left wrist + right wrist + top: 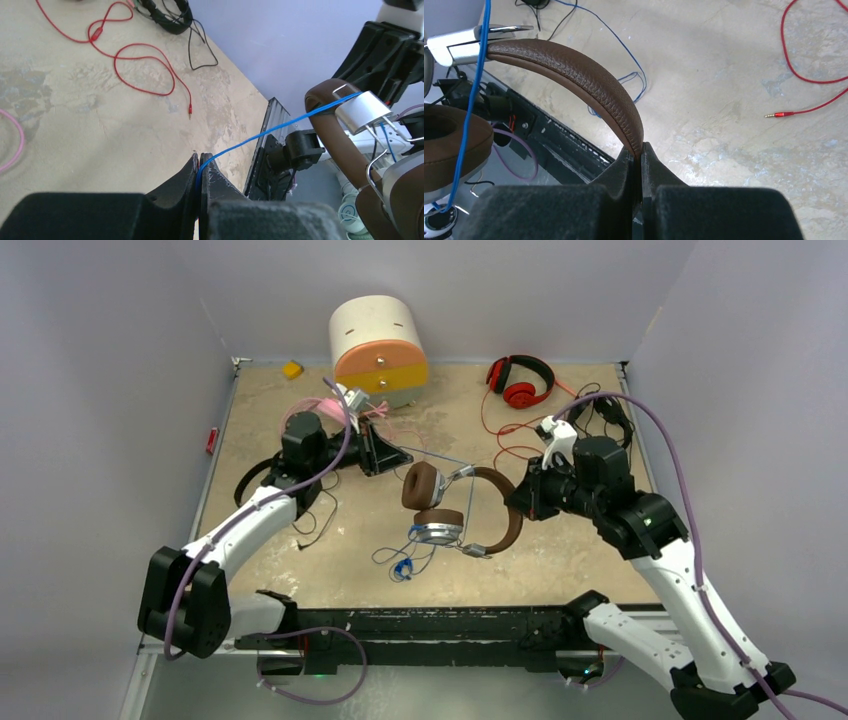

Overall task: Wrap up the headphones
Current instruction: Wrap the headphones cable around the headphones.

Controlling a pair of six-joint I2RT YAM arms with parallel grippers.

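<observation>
The brown headphones [497,512] with silver hinges are held up over the middle of the table. My right gripper [521,502] is shut on their headband; in the right wrist view the gripper [640,148] pinches the brown band [584,80]. My left gripper [401,454] is shut on their thin blue cable [436,460], which runs taut to the hinge. The left wrist view shows the left gripper [199,158], the cable [280,125] and the hinge [362,111]. Loose blue cable [403,565] lies below. The red headphones [520,380], pink headphones [318,410] and black headphones [256,478], [610,412] lie around.
The white-orange-yellow drawer box [378,345] stands at the back centre. A small yellow piece [292,369] lies at the back left. The red cable [505,435] loops across the table right of centre, its plug [776,115] near my right gripper. Walls close in three sides.
</observation>
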